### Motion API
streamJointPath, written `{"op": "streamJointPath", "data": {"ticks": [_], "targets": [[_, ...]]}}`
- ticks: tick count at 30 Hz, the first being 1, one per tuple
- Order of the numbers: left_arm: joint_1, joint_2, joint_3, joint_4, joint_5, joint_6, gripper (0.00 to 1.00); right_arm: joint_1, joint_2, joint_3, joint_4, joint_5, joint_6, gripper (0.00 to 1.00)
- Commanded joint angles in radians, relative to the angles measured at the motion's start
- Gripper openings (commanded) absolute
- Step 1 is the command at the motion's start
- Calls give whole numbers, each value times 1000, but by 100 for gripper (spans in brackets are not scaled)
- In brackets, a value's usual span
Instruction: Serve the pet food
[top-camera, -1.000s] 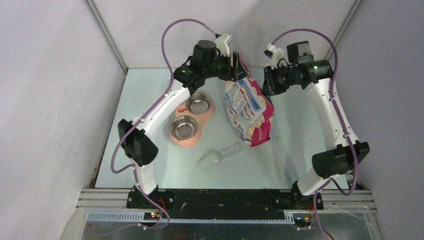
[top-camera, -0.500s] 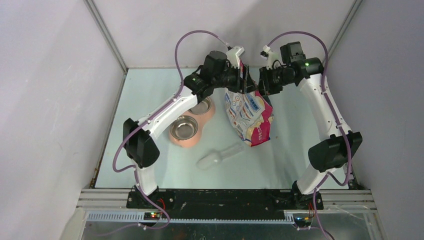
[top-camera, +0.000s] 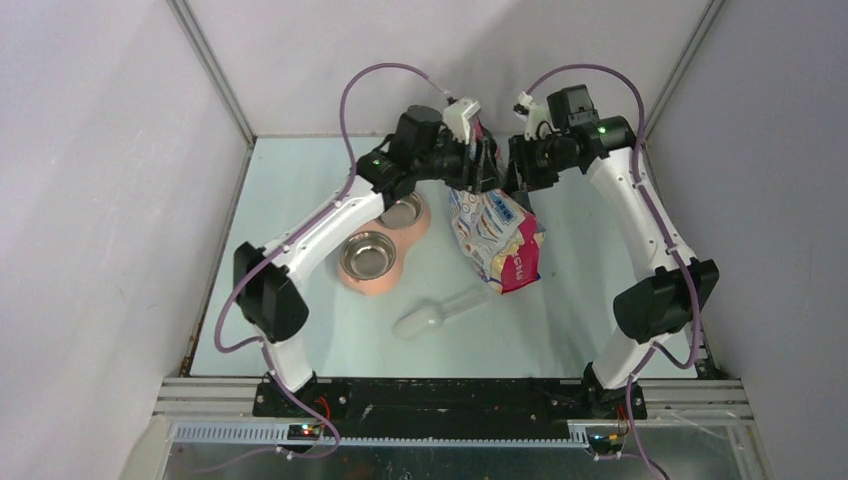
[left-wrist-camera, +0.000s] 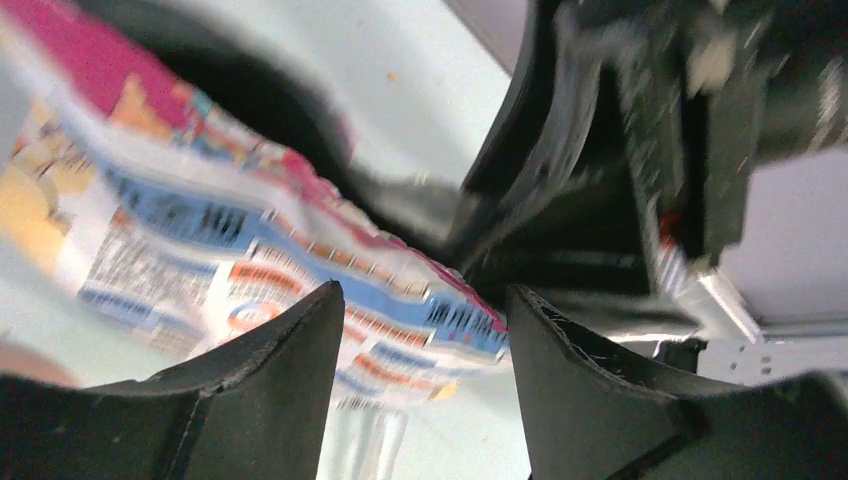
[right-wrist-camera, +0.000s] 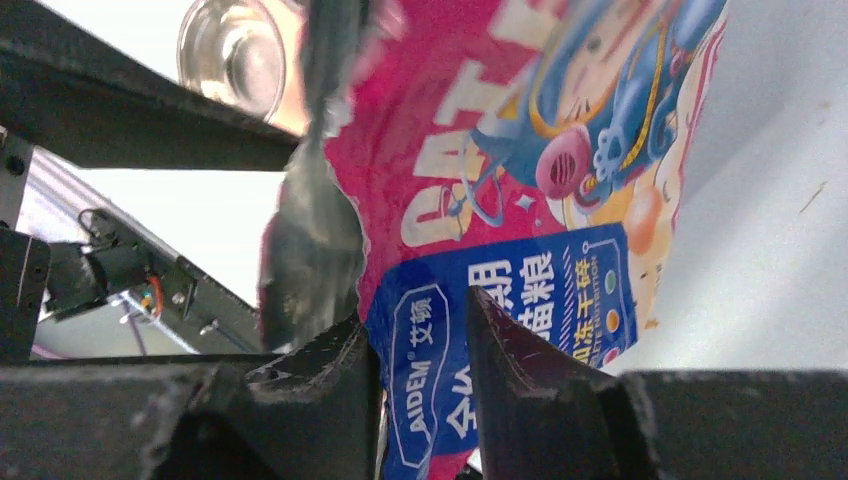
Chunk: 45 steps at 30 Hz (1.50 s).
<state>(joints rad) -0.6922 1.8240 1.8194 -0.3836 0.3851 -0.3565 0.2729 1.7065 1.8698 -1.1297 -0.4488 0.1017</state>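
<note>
Once the right claw (top-camera: 512, 172) had swung in beside the left claw (top-camera: 487, 165), both straddled the bag (top-camera: 500, 235) near the far edge of the worktop (top-camera: 300, 300), grips unclear; opening seemed next.

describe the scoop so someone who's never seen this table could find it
On the pale green table, look toward the near edge from the pink feeder with its steel bowls and the printed bag. The scoop lies flat there alone, touching neither. It is the only see-through, colourless thing, a rounded cup with a short handle.
</note>
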Motion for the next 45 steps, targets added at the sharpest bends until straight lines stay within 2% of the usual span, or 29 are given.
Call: {"op": "streamJointPath", "data": {"ticks": [1, 6, 10, 12, 14, 15, 16, 18, 22, 28, 35, 41, 45], "targets": [[75, -167, -125, -55, -6, 121, 67, 36, 66, 152, 51, 147, -28, 37], [91, -249, -238, -57, -20, 220, 67, 57, 207, 309, 73, 198, -45, 38], [87, -272, -240, -57, 7, 308, 68, 80, 325, 439, 77, 237, -54, 38], [79, -286, -238, -26, 23, 399, 68, 87, 357, 487, 75, 250, -54, 37], [57, -313, -250, 14, 23, 562, 70, 89, 352, 495, 74, 251, -55, 36], [36, -322, -266, 25, 14, 710, 71, 89, 335, 480, 74, 251, -60, 36], [18, -336, -276, 55, -4, 785, 72, 89, 325, 470, 74, 255, -63, 37], [5, -349, -313, 120, -26, 1030, 75, 85, 288, 438, 69, 248, -69, 38], [-2, -332, -335, 216, -18, 1231, 80, 61, 207, 356, 44, 184, -72, 41], [-6, -274, -286, 229, 91, 1381, 85, 38, 37, 170, 19, 110, -91, 40], [-31, -163, -191, 185, 196, 1463, 89, 23, -47, 42, 37, 37, -91, 10], [-45, -48, -73, 157, 179, 1493, 88, 21, -60, 37, 40, 2, -82, 2], [-44, -20, -41, 93, 188, 1581, 83, 10, -58, 34, 43, -10, -64, 1]]}}
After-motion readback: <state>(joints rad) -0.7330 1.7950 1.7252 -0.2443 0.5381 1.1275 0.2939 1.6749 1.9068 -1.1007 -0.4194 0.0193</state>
